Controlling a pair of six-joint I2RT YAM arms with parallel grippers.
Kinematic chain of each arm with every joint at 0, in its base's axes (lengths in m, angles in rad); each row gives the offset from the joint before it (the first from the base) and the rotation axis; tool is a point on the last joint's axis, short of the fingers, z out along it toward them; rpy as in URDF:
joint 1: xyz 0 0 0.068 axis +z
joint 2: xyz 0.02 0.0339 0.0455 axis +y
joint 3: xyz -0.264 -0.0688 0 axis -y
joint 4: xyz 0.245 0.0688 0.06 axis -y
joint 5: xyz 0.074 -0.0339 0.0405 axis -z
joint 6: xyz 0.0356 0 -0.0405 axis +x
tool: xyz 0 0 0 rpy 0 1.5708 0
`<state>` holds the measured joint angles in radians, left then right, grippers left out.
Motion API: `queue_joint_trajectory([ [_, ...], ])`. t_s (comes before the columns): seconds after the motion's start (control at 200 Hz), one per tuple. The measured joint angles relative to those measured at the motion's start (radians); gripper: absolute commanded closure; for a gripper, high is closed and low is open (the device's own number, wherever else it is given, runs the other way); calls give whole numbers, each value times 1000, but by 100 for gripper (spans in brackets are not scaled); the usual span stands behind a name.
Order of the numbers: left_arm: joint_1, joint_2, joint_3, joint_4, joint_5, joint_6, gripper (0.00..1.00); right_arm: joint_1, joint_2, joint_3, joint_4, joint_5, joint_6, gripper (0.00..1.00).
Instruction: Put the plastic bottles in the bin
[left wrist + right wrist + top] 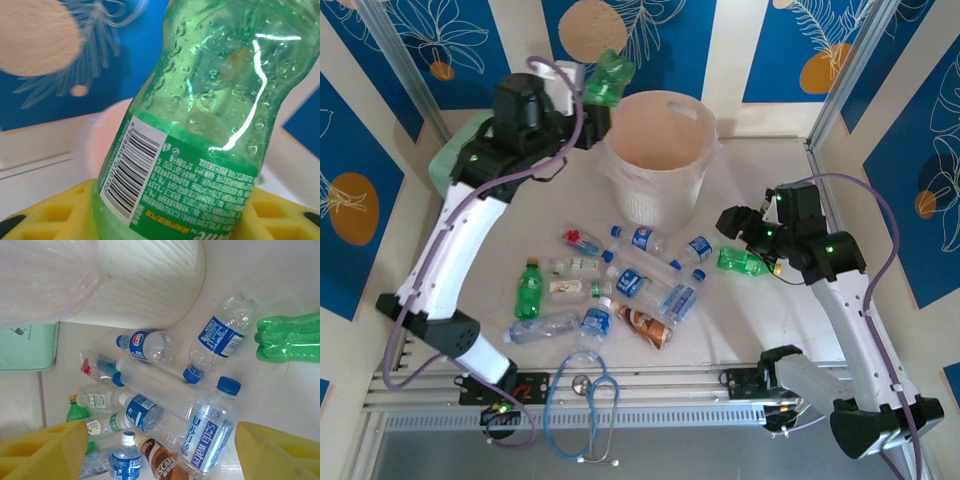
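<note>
**Left pincer holding a green bottle at the bin's rim; right pincer open over the table**

The left pincer [170,222] is closed on a green bottle [210,100]. Its yellow fingers [50,212] clamp the labelled lower part, barcode facing the wrist camera, and the bottle tilts to the right in that view. From above, the left pincer [582,98] carries the green bottle [609,77] raised off the table, at the left edge of the bin's rim.

The right pincer [160,455] stands wide with nothing between its fingers [45,450]. From above, the right pincer [735,224] hovers to the right of the bin, just beside a second green bottle [742,262] lying on its side. In the wrist view the second green bottle [290,337] lies at the right edge.

The bin [660,195] stands upright at the far middle of the table [770,320], its mouth open; the ribbed wall of the bin [150,285] rises above the bottles.

The remaining plastic bottles [620,285] lie scattered in front of the bin, most with blue caps and labels. Among them are a Soda Water bottle [207,432], a brown-labelled bottle [648,325] and a yellow-capped green bottle [528,290].

A mint-green pouch [445,160] lies behind the left arm. A stethoscope [585,410] hangs over the near edge.
</note>
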<state>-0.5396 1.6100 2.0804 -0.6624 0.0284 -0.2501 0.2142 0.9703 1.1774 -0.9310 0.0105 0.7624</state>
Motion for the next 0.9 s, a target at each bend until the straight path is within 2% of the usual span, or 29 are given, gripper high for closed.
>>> queue_joint_trajectory([
  [0.09, -31, 85, 44, 6, 27, -36, 59, -38, -2, -19, 5, 0, -4, 22],
  [0.255, -32, 210, 47, 10, 53, -95, 59, -134, 0, -71, 21, -15, -16, 21],
  [0.355, -33, 259, 54, 7, 68, -119, 51, -190, 7, -101, 35, -34, -23, 21],
  [0.465, -33, 278, 58, 11, 79, -141, 35, -240, 20, -128, 48, -53, -30, 18],
  [0.56, -33, 278, 70, 20, 85, -164, 28, -282, 34, -137, 52, -68, -41, 15],
  [0.745, -34, 273, 79, 59, 95, -177, 18, -358, 92, -141, 68, -86, -59, 12],
  [0.9, -40, 260, 79, 64, 95, -172, 17, -390, 126, -156, 92, -97, -60, 12],
])
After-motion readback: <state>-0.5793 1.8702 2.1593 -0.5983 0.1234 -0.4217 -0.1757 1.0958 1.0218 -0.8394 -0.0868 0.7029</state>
